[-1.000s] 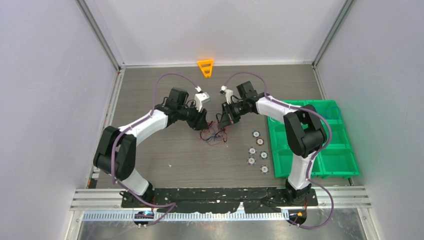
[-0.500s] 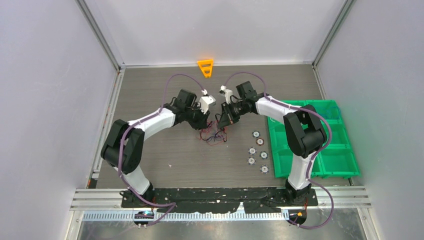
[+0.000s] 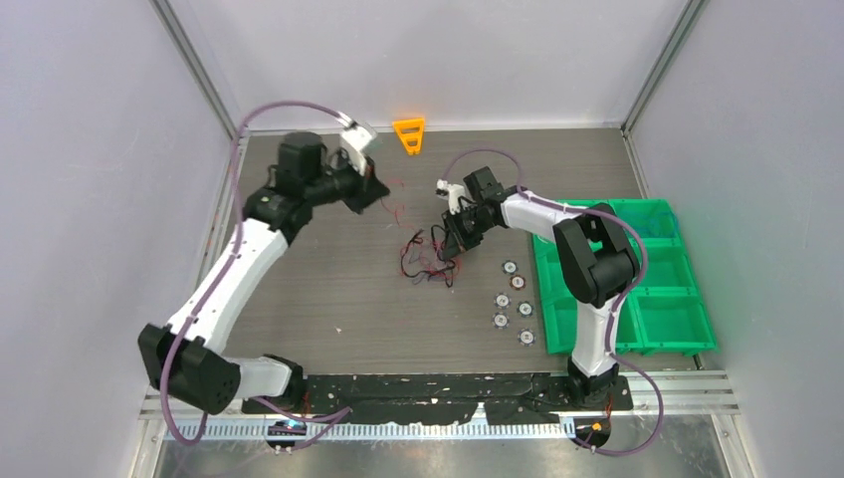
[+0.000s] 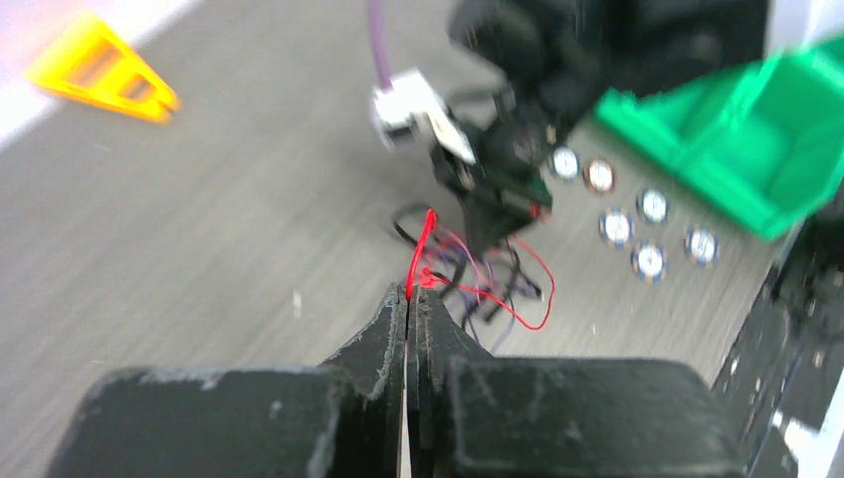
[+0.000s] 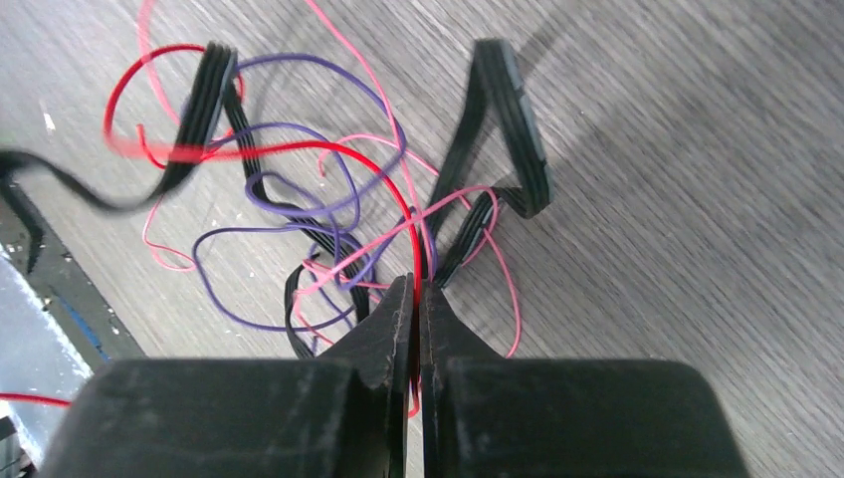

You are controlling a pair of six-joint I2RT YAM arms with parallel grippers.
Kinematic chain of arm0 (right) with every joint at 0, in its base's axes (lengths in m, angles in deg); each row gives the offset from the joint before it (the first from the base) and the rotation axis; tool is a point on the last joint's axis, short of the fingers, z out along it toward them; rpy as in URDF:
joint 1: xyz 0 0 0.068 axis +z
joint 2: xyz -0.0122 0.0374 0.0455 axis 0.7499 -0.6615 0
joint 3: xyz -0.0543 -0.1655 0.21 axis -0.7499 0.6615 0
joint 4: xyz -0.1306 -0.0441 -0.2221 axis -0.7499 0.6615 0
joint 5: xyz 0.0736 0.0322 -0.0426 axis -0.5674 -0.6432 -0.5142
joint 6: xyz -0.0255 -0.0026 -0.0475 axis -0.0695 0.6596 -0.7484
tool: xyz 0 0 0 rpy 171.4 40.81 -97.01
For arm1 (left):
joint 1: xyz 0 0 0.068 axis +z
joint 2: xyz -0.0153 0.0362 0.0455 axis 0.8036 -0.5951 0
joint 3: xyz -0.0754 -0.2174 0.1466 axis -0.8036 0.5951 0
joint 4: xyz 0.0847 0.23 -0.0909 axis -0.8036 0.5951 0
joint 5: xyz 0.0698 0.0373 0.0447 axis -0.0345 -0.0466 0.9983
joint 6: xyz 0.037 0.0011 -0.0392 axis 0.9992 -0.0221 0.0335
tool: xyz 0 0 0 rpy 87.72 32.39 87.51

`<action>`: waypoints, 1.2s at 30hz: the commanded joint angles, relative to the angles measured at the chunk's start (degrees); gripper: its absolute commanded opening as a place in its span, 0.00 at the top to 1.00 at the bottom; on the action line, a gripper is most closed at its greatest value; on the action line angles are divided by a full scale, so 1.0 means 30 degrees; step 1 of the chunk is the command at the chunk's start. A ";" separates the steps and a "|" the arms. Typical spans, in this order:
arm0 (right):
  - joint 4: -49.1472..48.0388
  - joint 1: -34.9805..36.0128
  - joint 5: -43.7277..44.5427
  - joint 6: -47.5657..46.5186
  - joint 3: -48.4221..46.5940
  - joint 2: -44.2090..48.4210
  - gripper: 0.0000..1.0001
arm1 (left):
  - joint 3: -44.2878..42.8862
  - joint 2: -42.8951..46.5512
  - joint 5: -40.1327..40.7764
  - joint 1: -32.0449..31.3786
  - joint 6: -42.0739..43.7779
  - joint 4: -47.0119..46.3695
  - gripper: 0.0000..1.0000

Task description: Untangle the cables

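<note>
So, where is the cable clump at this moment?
In the top view the cable clump lies mid-table, pinched by the right gripper, left of the round discs and the green bins.

From above, the cables are too small for us to tell single strands apart. In the left wrist view the discs and bin are blurred, and the bin runs off the right edge. A red wire vanishes into the closed left gripper. A red strand vanishes into the closed right gripper, and we cannot tell whether they are one wire. A black strand on the left is smeared.
</note>
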 commanded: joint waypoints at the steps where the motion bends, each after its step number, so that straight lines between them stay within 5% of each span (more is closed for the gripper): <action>1: 0.0518 0.0432 0.1606 -0.0883 -0.0916 -0.0407 0.94 | -0.3017 0.1492 -0.1416 0.2393 -0.3098 0.0533 1.00; 10: 0.1065 0.0692 0.2942 -0.1651 -0.0947 -0.1144 0.94 | -1.1282 0.1075 -0.1355 0.5640 -0.6404 -0.0923 1.00; 14: 0.1736 0.0724 0.2691 -0.1796 -0.1366 -0.1157 0.76 | -1.3880 0.0493 -0.2291 0.6315 -0.7939 -0.1646 1.00; 20: 0.3351 0.0501 -0.0031 -0.2301 -0.2890 0.1959 0.25 | -1.1560 0.1419 -0.4672 0.6260 -1.1092 -0.4122 1.00; 22: 0.4205 0.0353 -0.0270 -0.3082 -0.3589 0.3542 0.18 | -1.0846 0.1728 -0.4541 0.6260 -1.1243 -0.4625 1.00; 30: 0.4863 -0.0236 -0.1999 -0.6680 -0.3708 0.7153 0.04 | -1.1720 0.1468 -0.3946 0.6274 -1.1645 -0.4657 1.00; 36: 0.0132 0.1451 -0.2396 -0.5314 -0.1522 0.7759 0.03 | -1.1702 0.1644 -0.3637 0.6283 -1.1869 -0.4896 1.00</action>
